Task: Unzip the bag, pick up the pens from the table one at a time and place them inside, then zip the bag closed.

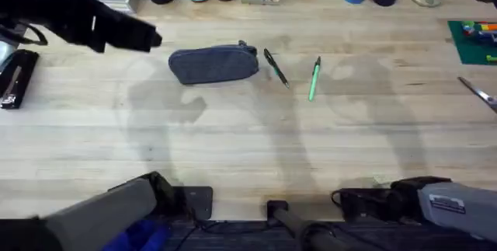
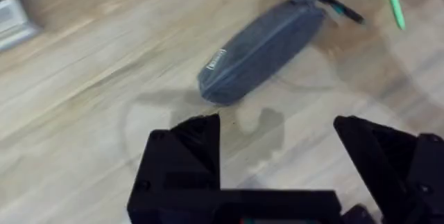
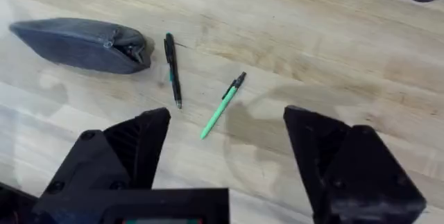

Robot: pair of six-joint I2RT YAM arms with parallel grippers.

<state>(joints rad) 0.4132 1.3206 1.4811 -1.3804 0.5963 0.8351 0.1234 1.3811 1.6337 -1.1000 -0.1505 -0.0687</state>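
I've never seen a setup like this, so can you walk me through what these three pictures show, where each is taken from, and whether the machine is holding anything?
Two robot arms work at a wooden table. One picture looks down from above; the other two come from cameras on each wrist. The left gripper and right gripper have their jaws open, holding nothing. On the table lie a blue-grey zipped pencil pouch, a black pen beside it, and a green pen farther right. Silver scissors lie near the right edge.

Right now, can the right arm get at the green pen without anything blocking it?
Probably yes. The right gripper is open above the table, and the green pen lies on bare wood, apart from the black pen and the bag.
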